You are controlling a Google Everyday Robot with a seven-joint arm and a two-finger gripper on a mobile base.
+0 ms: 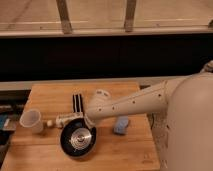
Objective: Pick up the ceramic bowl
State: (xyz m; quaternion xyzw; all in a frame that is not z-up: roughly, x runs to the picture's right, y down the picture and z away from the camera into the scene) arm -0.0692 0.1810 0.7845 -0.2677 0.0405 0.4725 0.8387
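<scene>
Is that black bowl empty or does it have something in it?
Empty. The bowl hangs tilted from the gripper, and only its pale rings show inside. The gripper is at its far rim.

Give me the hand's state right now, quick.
Hand: at the far rim of the black bowl, on the side away from the cup; gripping the bowl.
</scene>
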